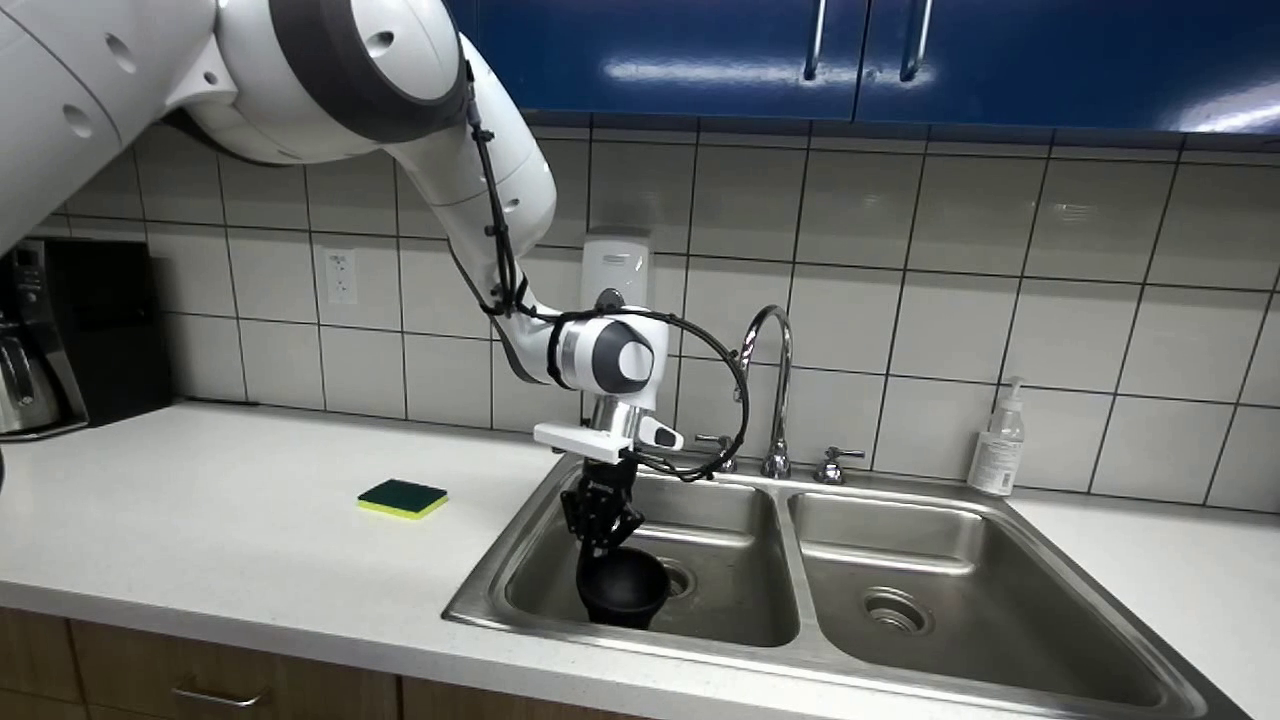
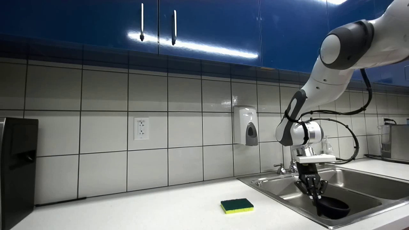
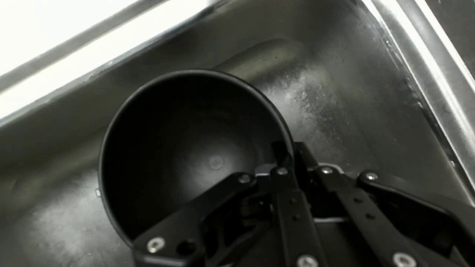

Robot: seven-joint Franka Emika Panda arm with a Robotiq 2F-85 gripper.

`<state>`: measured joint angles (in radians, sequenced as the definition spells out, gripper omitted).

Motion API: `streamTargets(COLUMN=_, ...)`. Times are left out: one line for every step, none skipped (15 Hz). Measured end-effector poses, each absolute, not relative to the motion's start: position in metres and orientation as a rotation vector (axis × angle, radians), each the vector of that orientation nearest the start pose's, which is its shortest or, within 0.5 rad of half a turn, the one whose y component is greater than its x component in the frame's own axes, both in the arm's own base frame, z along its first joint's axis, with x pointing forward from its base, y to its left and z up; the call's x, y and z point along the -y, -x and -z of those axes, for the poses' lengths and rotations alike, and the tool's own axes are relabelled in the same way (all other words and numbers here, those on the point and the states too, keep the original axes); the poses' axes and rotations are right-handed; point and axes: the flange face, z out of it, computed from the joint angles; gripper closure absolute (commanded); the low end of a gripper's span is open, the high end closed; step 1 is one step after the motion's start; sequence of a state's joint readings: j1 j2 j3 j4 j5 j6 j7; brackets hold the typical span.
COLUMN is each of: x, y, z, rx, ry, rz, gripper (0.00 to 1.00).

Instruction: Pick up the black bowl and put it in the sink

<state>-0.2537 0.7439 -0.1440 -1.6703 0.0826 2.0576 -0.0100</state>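
The black bowl (image 1: 627, 590) is inside the left basin of the stainless-steel sink (image 1: 790, 570) in an exterior view, beside the drain. The bowl (image 2: 335, 208) and sink (image 2: 278, 198) also show in an exterior view. My gripper (image 1: 592, 548) points down into the basin and is shut on the bowl's rim. In the wrist view the gripper (image 3: 291, 152) has one fingertip inside the bowl (image 3: 178, 137) and one outside, with the rim between them. The bowl's opening faces up. I cannot tell whether its base touches the basin floor.
A green-yellow sponge (image 1: 403, 498) lies on the white counter beside the sink. A chrome faucet (image 1: 782, 400) stands behind the basins, close to the wrist and its looped cable. A soap bottle (image 1: 998, 445) stands at the back. A divider separates the two basins.
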Motion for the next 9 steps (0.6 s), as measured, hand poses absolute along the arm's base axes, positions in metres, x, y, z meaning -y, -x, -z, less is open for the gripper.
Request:
streamTargets(x=0.238, y=-0.592, z=-0.146, rx=-0.643, ry=2.988, rz=-0.543, gripper=0.98)
streamTargets(x=0.24, y=-0.593, z=-0.14, rx=-0.651, ry=2.981, rz=-0.548, gripper=0.98)
streamTargets(x=0.241, y=-0.593, z=-0.135, rx=-0.658, ry=2.974, rz=-0.553, gripper=0.98)
streamTargets(x=0.242, y=-0.592, z=-0.129, rx=-0.667, ry=2.966, rz=-0.559, gripper=0.98)
streamTargets(x=0.244, y=-0.592, z=-0.123, rx=-0.675, ry=2.958, rz=-0.565, gripper=0.98)
streamTargets(x=0.245, y=-0.592, z=-0.117, rx=-0.684, ry=2.951, rz=-0.571, gripper=0.98)
streamTargets(x=0.246, y=-0.592, z=-0.112, rx=-0.693, ry=2.944, rz=-0.574, gripper=0.98)
streamTargets(x=0.248, y=-0.592, z=-0.106, rx=-0.704, ry=2.937, rz=-0.578, gripper=0.98)
streamTargets(x=0.249, y=-0.593, z=-0.102, rx=-0.715, ry=2.932, rz=-0.58, gripper=0.98)
